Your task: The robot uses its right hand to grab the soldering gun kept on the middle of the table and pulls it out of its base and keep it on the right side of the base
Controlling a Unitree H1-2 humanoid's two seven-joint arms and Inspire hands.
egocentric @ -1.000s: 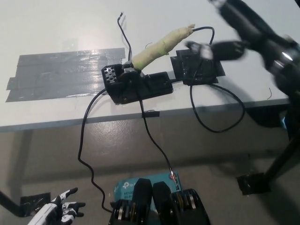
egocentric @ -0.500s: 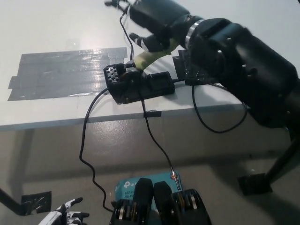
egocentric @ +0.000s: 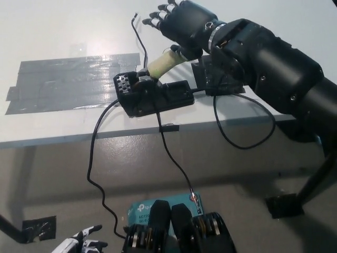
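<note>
The soldering gun [egocentric: 164, 62], with a pale yellowish wrapped handle, sits tilted in its black base [egocentric: 152, 94] near the table's front edge. My black right hand [egocentric: 179, 23] hovers open over the upper end of the handle, fingers spread toward the far left, covering that end. I cannot tell whether it touches the handle. My white left hand [egocentric: 84, 244] rests low at the bottom left, only its fingertips showing.
A grey tape patch [egocentric: 68, 81] covers the table's left. A black taped block [egocentric: 221, 76] lies right of the base, partly under my arm. Black cables [egocentric: 95, 158] hang off the table's front edge [egocentric: 63, 138]. A teal box [egocentric: 158, 205] lies on the floor.
My right hand has shifted slightly right and up over the handle, fingers now spread wider. The left hand has sunk lower at the picture's bottom. The gun has not moved.
</note>
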